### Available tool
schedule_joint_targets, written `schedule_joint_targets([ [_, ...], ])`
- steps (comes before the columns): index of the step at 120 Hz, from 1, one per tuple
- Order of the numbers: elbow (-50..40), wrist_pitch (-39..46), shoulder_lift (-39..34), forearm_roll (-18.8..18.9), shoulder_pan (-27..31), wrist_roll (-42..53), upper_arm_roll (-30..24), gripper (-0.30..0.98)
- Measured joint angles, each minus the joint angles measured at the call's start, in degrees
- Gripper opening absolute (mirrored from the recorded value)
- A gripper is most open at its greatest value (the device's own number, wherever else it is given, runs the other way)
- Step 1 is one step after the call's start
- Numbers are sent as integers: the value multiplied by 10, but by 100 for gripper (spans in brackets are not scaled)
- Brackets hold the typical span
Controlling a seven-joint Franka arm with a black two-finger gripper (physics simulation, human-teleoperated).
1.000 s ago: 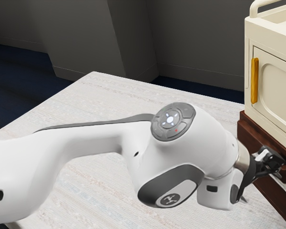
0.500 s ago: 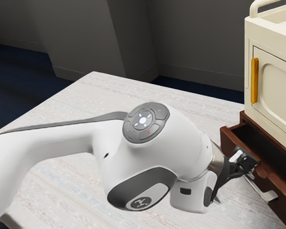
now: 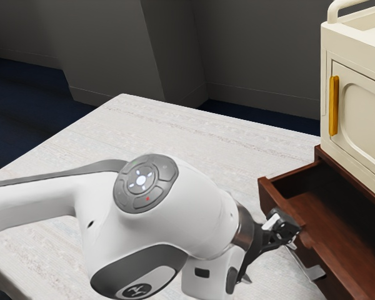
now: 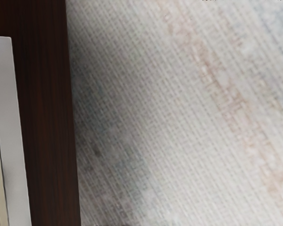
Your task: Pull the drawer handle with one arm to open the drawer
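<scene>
Exterior view: drawer [image 3: 268, 195] is open, pulled well out of the brown cab. [image 3: 330, 160], so you can see down into it. Its silver handle [image 3: 315, 272] is on the front face, toward the ext. view's lower right. Gripper [image 3: 284, 229] is right by the front w/ its black end close to one end of the handle, but idk if they actually touch. Can't tell if the pincer is open or closed either, or if it's got hold of the handle, sry.

White arm [image 3: 200, 203] comes in from the ext. view's left, low over the table [image 3: 175, 134], and partly blocks it. Cream cab. [image 3: 356, 50] sits on top of the brown one, door shut, w/ a yellow pull [image 3: 334, 106] standing upright on it. Behind all that: dark gray wall [image 3: 256, 56] + navy floor [image 3: 25, 94].

Wrist view's a close-up: silver handle lies along the dark wood front, approx. parallel to its edge. Past that edge it's table, pale weave w/ pinkish streaks, plus a soft shadow next to the wood.
</scene>
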Motion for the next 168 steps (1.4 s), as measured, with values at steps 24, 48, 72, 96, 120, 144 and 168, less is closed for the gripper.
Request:
schedule_joint_targets([
  [24,-35,-1,-33,-2,-2,-7,0,69],
  [48,-65,-2,-62,-3,-2,-13,0,69],
  [72,-79,-13,-82,-4,-2,-19,-1,68],
  [96,-68,-56,-90,-1,-6,-23,-5,67],
  [120,-36,-120,-105,3,-9,-26,-17,68],
  [144,11,-176,-111,4,-15,-28,-18,68],
  [168,112,-231,-86,3,-9,-37,-17,69],
])
